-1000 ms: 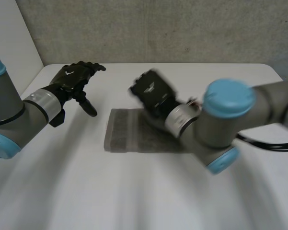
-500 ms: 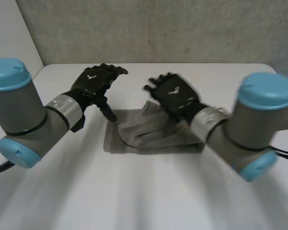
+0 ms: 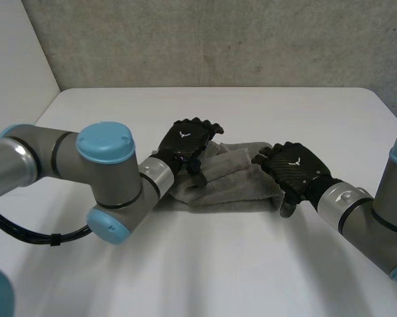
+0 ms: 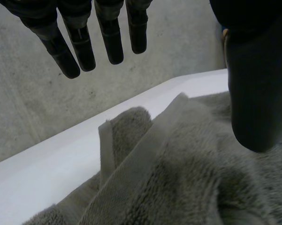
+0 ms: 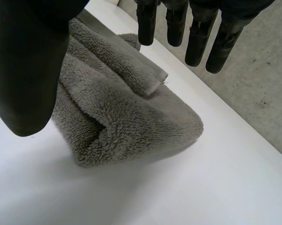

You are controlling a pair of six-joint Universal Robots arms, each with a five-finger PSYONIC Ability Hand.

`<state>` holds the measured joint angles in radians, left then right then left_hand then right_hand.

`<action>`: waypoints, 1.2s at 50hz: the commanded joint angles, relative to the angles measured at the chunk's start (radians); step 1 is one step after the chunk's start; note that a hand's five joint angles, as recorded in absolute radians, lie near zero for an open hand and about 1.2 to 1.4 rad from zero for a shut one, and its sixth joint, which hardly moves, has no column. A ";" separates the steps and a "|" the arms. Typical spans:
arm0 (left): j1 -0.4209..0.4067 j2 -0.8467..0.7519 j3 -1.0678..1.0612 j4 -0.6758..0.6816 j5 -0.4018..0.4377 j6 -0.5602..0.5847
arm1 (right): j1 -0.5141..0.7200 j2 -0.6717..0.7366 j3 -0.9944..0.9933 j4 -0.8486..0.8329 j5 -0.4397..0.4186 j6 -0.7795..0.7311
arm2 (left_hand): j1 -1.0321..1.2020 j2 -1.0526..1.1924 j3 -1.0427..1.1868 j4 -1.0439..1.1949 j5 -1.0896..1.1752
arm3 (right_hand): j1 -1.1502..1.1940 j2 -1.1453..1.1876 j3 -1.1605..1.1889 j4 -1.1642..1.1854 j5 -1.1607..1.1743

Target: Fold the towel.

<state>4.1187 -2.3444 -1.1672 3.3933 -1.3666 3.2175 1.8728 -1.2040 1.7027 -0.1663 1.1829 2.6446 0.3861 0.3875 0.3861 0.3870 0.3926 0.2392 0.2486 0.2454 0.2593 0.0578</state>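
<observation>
The grey towel [image 3: 234, 179] lies bunched in the middle of the white table [image 3: 198, 264], with a hemmed flap folded back over its top. My left hand [image 3: 187, 142] hovers over the towel's left part. In the left wrist view its fingers [image 4: 110, 40] are straight and apart from the thumb, above the towel's hem [image 4: 145, 150], and they hold nothing. My right hand [image 3: 294, 170] is at the towel's right end. Its fingers [image 5: 197, 33] are straight over the folded towel [image 5: 122, 117], also holding nothing.
A grey wall [image 3: 218, 39] rises behind the table's far edge. My left arm [image 3: 106, 172] reaches across the table's left half, and my right arm [image 3: 363, 211] comes in low from the right.
The left hand has moved right onto the towel's left part. The right hand has moved from over the towel's middle to its right end. The flat towel is now bunched up.
</observation>
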 commanded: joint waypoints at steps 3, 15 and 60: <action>0.003 -0.081 0.095 0.008 -0.040 0.002 | 0.012 0.029 0.006 -0.016 0.000 -0.002 | 0.045 0.043 0.045 0.044 -0.136 | 0.019 0.010 0.013 -0.001 0.026; 0.063 -0.090 0.066 0.008 -0.252 0.214 | 0.011 0.031 0.005 -0.018 0.001 -0.002 | 0.100 0.099 0.101 0.100 -0.081 | 0.086 0.077 0.080 0.066 0.093; 0.068 0.211 -0.365 0.015 -0.055 0.437 | -0.001 0.165 -0.057 -0.090 0.049 -0.031 | 0.133 0.131 0.133 0.132 -0.048 | 0.586 0.576 0.579 0.565 0.592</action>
<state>4.1775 -2.1339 -1.5066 3.4070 -1.4163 3.6194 1.8697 -1.1022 1.6794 -0.2406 1.2083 2.6137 0.5772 0.5792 0.5773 0.5709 0.5826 0.7633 0.7634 0.7633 0.7632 0.5858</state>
